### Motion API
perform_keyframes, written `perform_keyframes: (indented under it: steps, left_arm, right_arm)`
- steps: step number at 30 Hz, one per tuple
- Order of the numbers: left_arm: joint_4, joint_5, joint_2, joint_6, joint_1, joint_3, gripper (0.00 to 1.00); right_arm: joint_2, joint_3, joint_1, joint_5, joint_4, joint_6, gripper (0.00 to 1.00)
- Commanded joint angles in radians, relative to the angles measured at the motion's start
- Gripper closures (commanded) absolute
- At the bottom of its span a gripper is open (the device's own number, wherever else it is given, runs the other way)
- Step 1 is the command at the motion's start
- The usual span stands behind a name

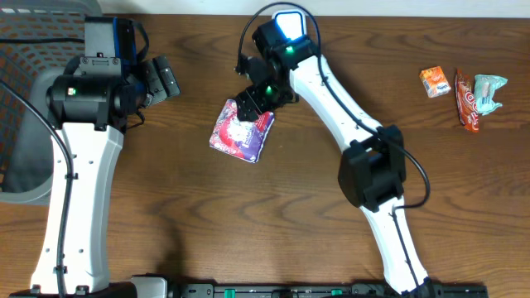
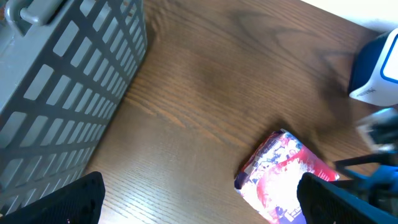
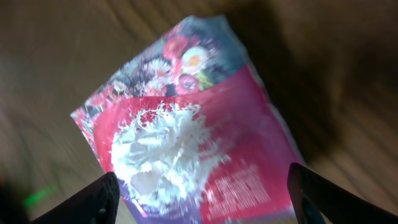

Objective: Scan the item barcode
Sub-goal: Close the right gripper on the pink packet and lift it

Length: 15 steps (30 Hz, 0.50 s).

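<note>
Overhead, pouch: pink flower-printed plastic pouch point(image 1: 242, 131) lay flat on the brown wooden worktop point(image 1: 190, 223), centre of frame.
Right pincer point(image 1: 255, 106): spread wide, poised over the pouch's upper edge.
Left pincer point(image 1: 166, 79): spread wide, upper left, near grey slotted basket point(image 1: 21, 124).

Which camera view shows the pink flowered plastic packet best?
Right wrist: the pink flowered plastic packet fills the frame, print clear. Overhead shows it small, partly hidden by the right gripper. Left wrist shows only part, lower right.
</note>
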Motion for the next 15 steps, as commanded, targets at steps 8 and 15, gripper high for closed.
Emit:
perform_keyframes:
  steps: [8,15]
  left_arm:
    - [-0.003,-0.013,0.006,-0.013,0.001,-0.009,0.02]
    - [-0.003,-0.013,0.006,-0.013,0.001,-0.009,0.02]
  right_arm:
    - [0.064,0.002,-0.008,-0.106,-0.061,-0.071,0.45]
    - [0.064,0.002,-0.008,-0.109,-0.297,-0.066,0.83]
